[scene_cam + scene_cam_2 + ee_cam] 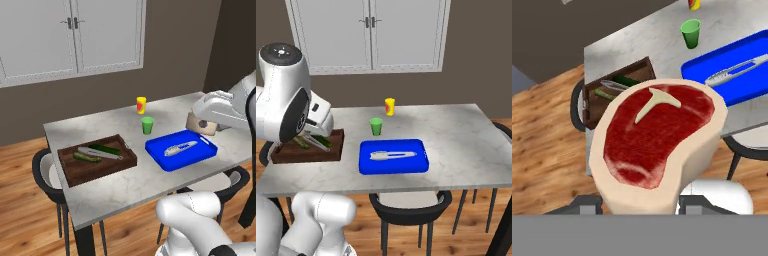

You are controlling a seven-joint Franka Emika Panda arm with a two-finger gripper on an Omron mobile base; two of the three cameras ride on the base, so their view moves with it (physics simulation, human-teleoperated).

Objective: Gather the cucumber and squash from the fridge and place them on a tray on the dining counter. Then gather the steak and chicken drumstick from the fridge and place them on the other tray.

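Note:
My gripper (642, 202) is shut on the steak (657, 145), a thick red slab with a pale cream rim that bulks large in the hand view. From the left base view the steak (202, 125) hangs high in front of the dining counter (130, 185), nearer the cameras than the other tray (165, 150), which is blue. The brown wooden tray (100, 172) lies on the counter's left part. It holds a dark green cucumber (106, 148) and a paler green squash (86, 158). The fridge and the chicken drumstick are out of view.
Silver tongs (180, 148) lie in the blue tray, and another silver utensil (100, 153) lies in the brown one. A green cup (147, 125) and a yellow bottle (141, 105) stand behind the trays. Dark chairs (408, 212) are tucked around the counter.

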